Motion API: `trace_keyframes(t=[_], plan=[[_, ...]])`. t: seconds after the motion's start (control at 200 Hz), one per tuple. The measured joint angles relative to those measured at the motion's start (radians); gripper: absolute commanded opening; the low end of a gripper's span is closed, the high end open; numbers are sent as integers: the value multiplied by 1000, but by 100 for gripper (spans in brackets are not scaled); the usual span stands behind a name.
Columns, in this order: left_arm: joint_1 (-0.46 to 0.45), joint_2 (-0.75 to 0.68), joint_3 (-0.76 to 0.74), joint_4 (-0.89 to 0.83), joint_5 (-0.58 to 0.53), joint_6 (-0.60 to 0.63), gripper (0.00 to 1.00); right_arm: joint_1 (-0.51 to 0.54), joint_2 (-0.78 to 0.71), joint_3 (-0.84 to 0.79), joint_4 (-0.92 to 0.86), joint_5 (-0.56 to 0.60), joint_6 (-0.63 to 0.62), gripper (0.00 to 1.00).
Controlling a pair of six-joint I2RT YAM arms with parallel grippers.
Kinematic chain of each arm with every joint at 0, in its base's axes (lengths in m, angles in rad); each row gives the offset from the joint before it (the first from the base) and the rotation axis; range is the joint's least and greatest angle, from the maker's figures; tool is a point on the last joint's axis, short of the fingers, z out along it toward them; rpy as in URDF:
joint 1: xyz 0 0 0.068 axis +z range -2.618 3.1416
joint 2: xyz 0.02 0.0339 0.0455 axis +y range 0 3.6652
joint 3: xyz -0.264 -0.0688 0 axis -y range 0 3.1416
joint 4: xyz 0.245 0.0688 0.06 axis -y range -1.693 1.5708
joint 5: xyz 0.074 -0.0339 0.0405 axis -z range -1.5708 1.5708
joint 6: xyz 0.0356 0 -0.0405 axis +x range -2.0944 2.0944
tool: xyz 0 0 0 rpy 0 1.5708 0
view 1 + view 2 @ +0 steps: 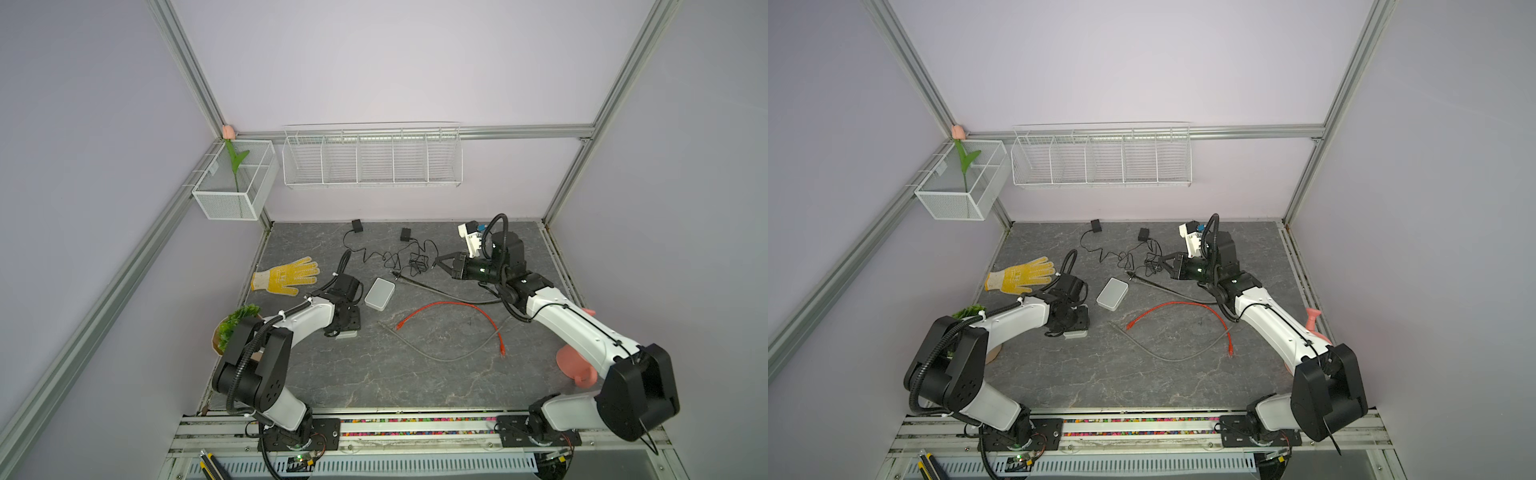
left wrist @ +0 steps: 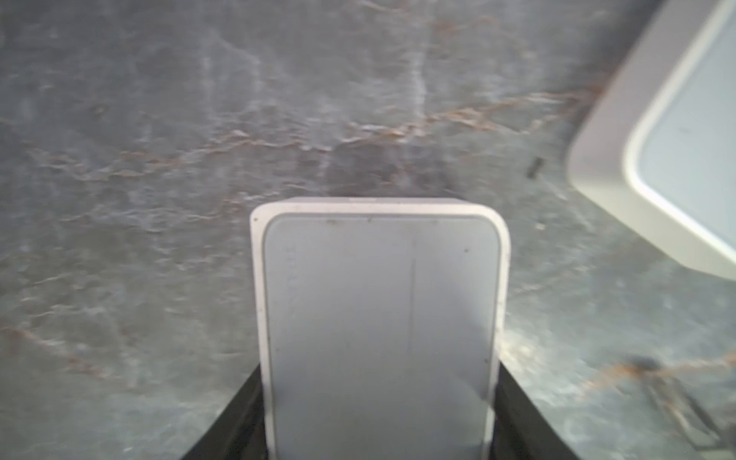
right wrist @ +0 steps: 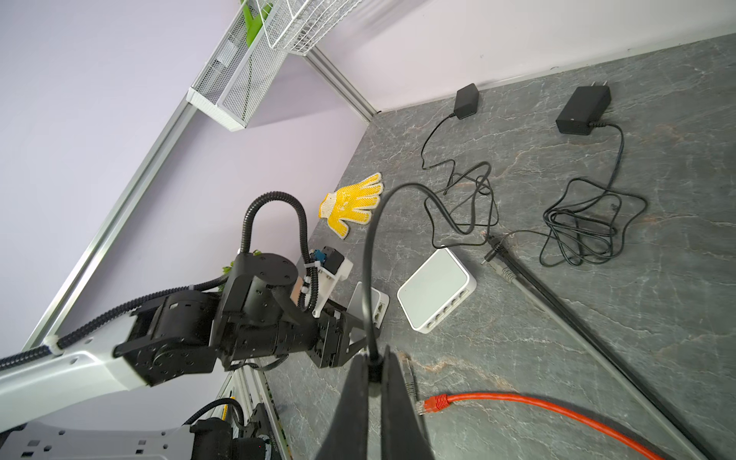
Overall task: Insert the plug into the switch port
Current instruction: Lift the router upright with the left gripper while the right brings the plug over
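Observation:
Two white switches lie on the grey table. One switch [image 1: 348, 333] [image 2: 378, 298] sits between my left gripper's [image 1: 347, 326] [image 2: 378, 370] black fingers [image 2: 513, 410], which press against both of its long sides. Its ports [image 3: 379, 312] show in the right wrist view. My right gripper [image 1: 435, 262] [image 3: 374, 360] hovers at the back right, shut on a small black plug [image 3: 374, 372]. The plug's thin black cable [image 3: 372, 259] arcs up and away into a tangle. The second switch [image 1: 379, 294] [image 3: 436, 296] lies free between the two arms.
A red network cable [image 1: 453, 309], a grey cable [image 1: 436, 353] and a thick black cable [image 1: 449, 291] cross the middle. Two black adapters [image 1: 356, 225] [image 1: 406, 235] with tangled leads lie at the back. A yellow glove [image 1: 286, 276] lies at the left. A pink object [image 1: 575, 365] stands at the right.

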Motion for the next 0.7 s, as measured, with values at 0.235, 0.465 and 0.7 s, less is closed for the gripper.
trace_keyframes(t=[0.235,0.465,0.7], plan=[[-240,-312,-83,122,6,90,0,0,-16,-9,-2,-45,0,7],[-329,-652,-248,338,58,181,0,53,-65,-45,40,-99,-8,7],[-599,-853,-450,509,-45,319,0,156,-84,-46,59,-109,-58,7]])
